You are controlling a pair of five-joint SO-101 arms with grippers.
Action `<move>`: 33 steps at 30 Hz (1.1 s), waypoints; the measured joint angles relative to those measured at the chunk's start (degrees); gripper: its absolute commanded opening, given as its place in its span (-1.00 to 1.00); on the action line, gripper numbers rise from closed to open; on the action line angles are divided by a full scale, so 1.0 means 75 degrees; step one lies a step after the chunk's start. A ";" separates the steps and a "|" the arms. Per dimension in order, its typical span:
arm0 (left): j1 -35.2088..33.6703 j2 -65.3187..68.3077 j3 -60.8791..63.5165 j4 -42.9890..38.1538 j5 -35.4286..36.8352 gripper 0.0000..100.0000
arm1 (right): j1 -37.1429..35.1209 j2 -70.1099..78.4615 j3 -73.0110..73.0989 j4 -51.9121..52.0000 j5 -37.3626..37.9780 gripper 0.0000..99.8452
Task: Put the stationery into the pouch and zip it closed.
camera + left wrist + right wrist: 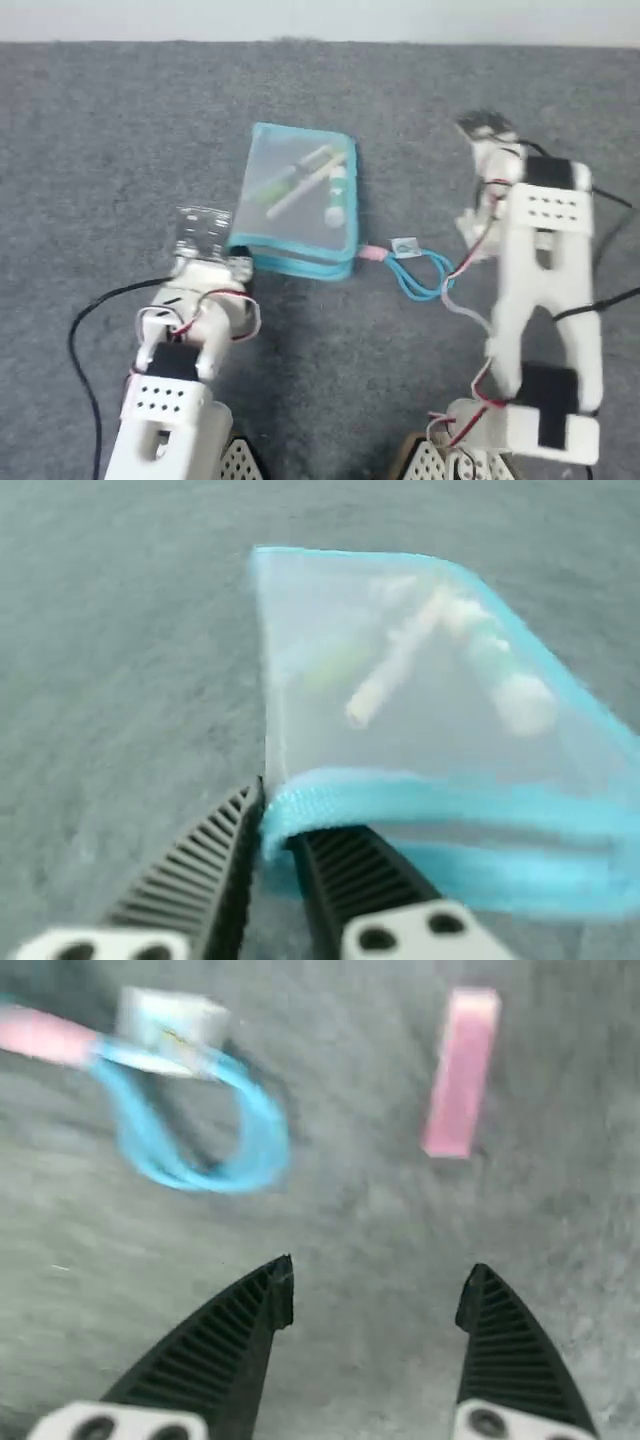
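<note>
**Step in hand: pouch held, last item still outside**

Grey mat (120, 130): the work surface under both arms.

Mesh pouch (300, 200): lies flat near the middle of the mat. Its teal-trimmed edge faces the left arm. Pens (300, 175) show through the mesh, already inside.

Left gripper (275, 815): clamped on the teal trim at the pouch's near corner, anchoring it.

Right gripper (380, 1280): jaws spread wide, holding nothing. It hangs above bare mat between the blue cord loop (200, 1140) and the pink eraser (460, 1070).

The loop trails from the pink zipper pull (372, 254) at the pouch's end. The eraser lies apart from the pouch.

Assessment: loading looks nearly complete, with zipping not yet done. Whether the zipper is open cannot be told.

Next move: the right gripper must close across the eraser's narrow sides. It then carries the eraser to the pouch mouth while the left gripper holds.
</note>
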 measured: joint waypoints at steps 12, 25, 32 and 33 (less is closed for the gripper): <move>0.0469 0.0000 0.0000 0.0000 -0.0188 -0.98 | 0.1360 0.1594 0.0094 -0.1289 0.1477 -0.47; 0.0469 0.0000 0.0000 0.0000 -0.0188 -0.98 | 0.0821 0.1735 0.0117 -0.2485 0.1536 -0.47; 0.0516 0.0000 0.0000 0.0000 -0.0188 -0.98 | 0.0410 0.1793 0.0199 -0.2590 0.1536 -0.47; 0.0516 0.0000 0.0000 0.0000 -0.0188 -0.98 | 0.0410 0.1911 0.0223 -0.2673 0.1536 -0.47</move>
